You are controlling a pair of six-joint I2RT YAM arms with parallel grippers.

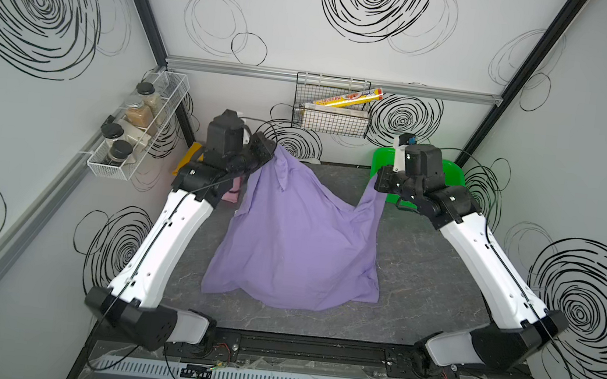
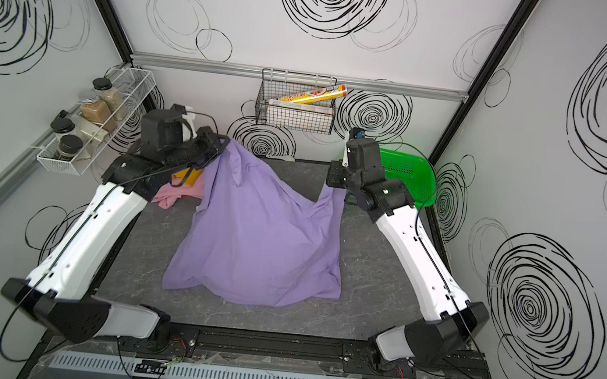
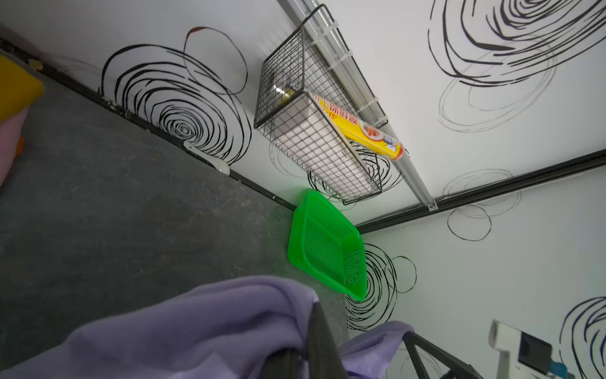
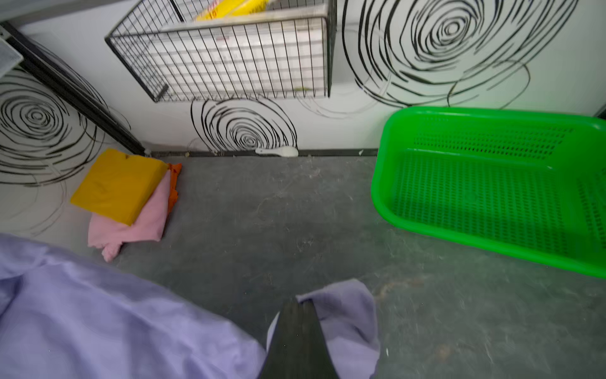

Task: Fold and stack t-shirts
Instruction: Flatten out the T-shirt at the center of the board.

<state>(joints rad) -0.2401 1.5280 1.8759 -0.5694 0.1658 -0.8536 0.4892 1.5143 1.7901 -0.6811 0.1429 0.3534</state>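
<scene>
Both left fingers (image 3: 319, 341) and right fingers (image 4: 296, 338) clamped tight on upper edge of lavender t-shirt (image 1: 296, 243), slung between them, hem resting on counter (image 1: 418, 287) below.

Risk: thin pinch slipping free, or uneven lowering bunching the sagging middle.

Count: one lavender; one mustard-yellow t-shirt (image 4: 118, 183) atop one pink t-shirt (image 4: 137, 226), beyond left fingers; one green basket (image 4: 492, 183) beyond right fingers.
</scene>
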